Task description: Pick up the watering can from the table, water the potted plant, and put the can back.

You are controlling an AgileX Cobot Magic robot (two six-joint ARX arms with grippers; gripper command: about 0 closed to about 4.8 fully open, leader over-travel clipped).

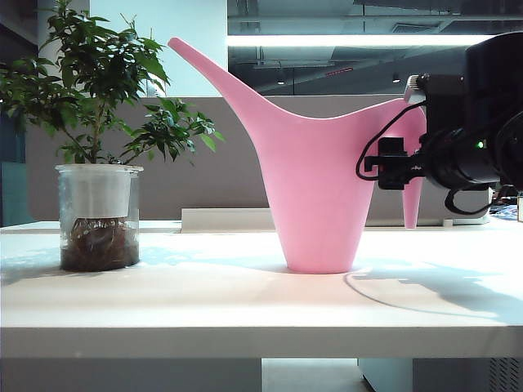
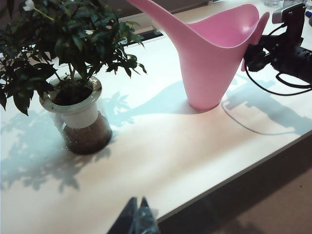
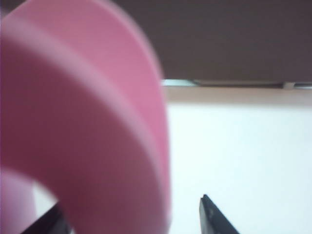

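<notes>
The watering can (image 3: 87, 122) fills the left half of the right wrist view as a pink blur, its arched handle passing between the right gripper (image 3: 131, 217), whose dark fingertips (image 3: 214, 219) stand wide apart on either side without visibly pressing it. It stands upright on the table (image 1: 204, 294), spout toward the potted plant (image 1: 98, 163). The left gripper (image 2: 137, 217) hovers off the table's front edge, tips together, empty, mostly cut off. No writing is legible.

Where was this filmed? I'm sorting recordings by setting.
Probably an open-plan office: a white desk top, a grey partition panel behind it, and exposed ceiling ducts with a strip light beyond.
</notes>
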